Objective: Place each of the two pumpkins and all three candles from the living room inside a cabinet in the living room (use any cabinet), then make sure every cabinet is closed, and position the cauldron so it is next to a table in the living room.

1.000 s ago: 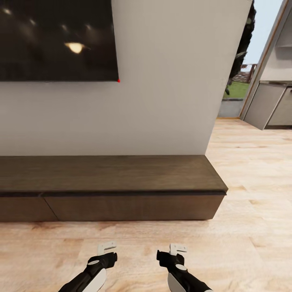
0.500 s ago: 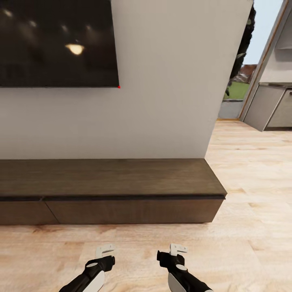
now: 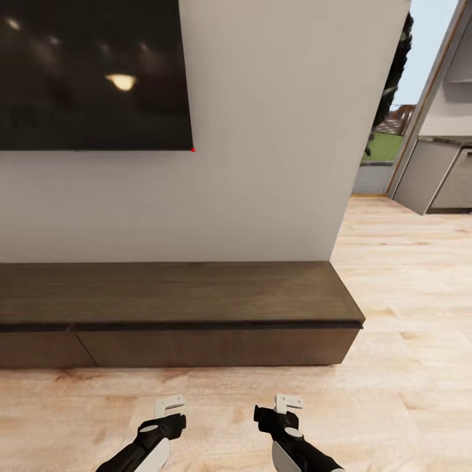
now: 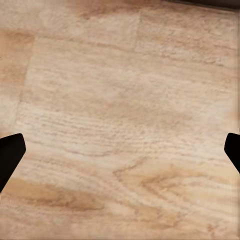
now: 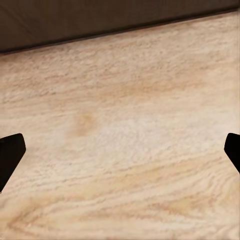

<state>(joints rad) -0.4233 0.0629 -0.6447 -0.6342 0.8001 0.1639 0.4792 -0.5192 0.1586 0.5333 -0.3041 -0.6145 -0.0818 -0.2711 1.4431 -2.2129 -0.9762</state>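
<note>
The cabinet (image 3: 177, 308) is seen straight ahead under a wall-mounted TV (image 3: 92, 72), its flat drawer fronts flush, so every drawer in view is judged shut. Both arms are held low over the wood floor (image 3: 406, 393), well apart from the cabinet front. The left gripper (image 3: 172, 404) and right gripper (image 3: 287, 402) carry nothing; in both wrist views the dark fingertips (image 4: 10, 152) sit at opposite frame edges with bare floor between, so both are taken as spread wide.

Risks from here:
- No handles are seen on the drawer fronts, so a pull may slip off the top lip or seam, w/ the fingers scraping the wood.
- The base sits near the unit; a drawer pulled out could be blocked by the robot itself if no room is left.
- An arm reaching low toward the front could be driven into the floor.

Hard to make out:
- The cabinet's left end is cut off by the frame edge.
- The seam between two drawer fronts is faint, approx. at lower left; possibly further seams go unnoticed.
- Drawer insides are hidden.
- Kitchen units (image 3: 439, 174) at far right are only partly seen.
</note>
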